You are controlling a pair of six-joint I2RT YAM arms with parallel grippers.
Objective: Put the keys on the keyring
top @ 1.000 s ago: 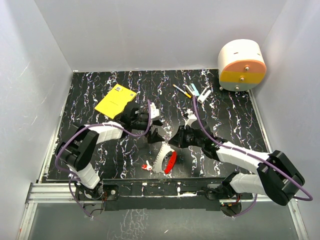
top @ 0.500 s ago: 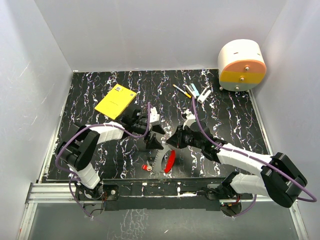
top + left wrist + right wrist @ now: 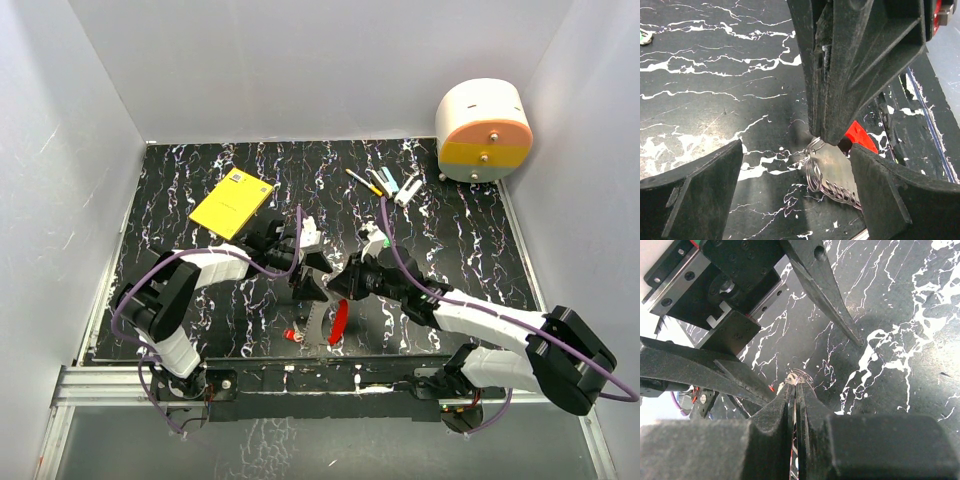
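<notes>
Black marbled worktop (image 3: 450, 230) is seen taking up most of the top view. A round white tub with an orange and yellow face (image 3: 483, 130) is parked in the far right corner. A yellow box (image 3: 232, 202) is laid flat towards the far left, and a little bunch of pens and markers (image 3: 385, 183) is scattered at the far middle-right, well apart from the action.

Both arms are bent inward so the two hands meet near the front middle of the worktop. The left hand (image 3: 796, 150) is held with its fingers wide apart, nothing gripped between them. The right hand (image 3: 795, 390) is pressed tight together, and its tip is brought down right into the gap between those spread left fingers.

The keys are found right there under the tip. The red key (image 3: 340, 322) is partly hidden behind the right hand's tip in the left wrist view. The whitish-silver key (image 3: 832, 167) is hung from the right hand's tip above the worktop just in front of it. The keyring (image 3: 813, 146), a few thin wire loops, looks to be pinched at the very tip of the right hand, touching the silver key. A small red bit (image 3: 292, 333) is left just beside them, nearer the front edge.
</notes>
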